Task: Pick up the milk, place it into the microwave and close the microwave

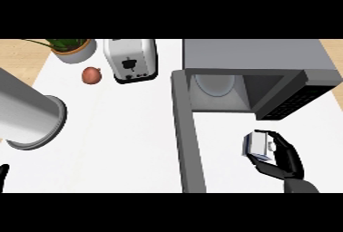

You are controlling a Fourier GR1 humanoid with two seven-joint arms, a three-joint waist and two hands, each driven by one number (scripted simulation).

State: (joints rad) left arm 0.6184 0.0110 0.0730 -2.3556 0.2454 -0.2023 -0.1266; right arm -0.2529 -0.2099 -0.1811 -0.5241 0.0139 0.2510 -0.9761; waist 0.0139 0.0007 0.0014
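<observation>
The right hand (285, 158) was in the lower right of the head view, its fingers and thumb curled round the milk (258, 146), a small white and blue carton held clear above the white counter (120, 136). The carton sat in front of the microwave (258, 68), just below the lower edge of its open cavity and slightly right of the cavity's middle, not yet inside. The microwave stood at the upper right, its grey top running to the frame's upper band and its dark control panel (295, 102) angled at the cavity's right side. Inside, a pale round turntable plate (216, 84) was visible on the left part of the cavity floor. The microwave door (186, 136) was swung fully open, a long grey slab running from the cavity's left edge down to the lower band, fencing the hand's left side. Between the door and the hand lay bare counter. A grey cylinder stood on a round base at the left edge; only a dark sliver at the lower left edge could be the left hand, and its fingers could not be read. Well apart at the upper left stood a toaster (131, 60), a reddish onion (92, 75) and a potted plant (70, 47).
</observation>
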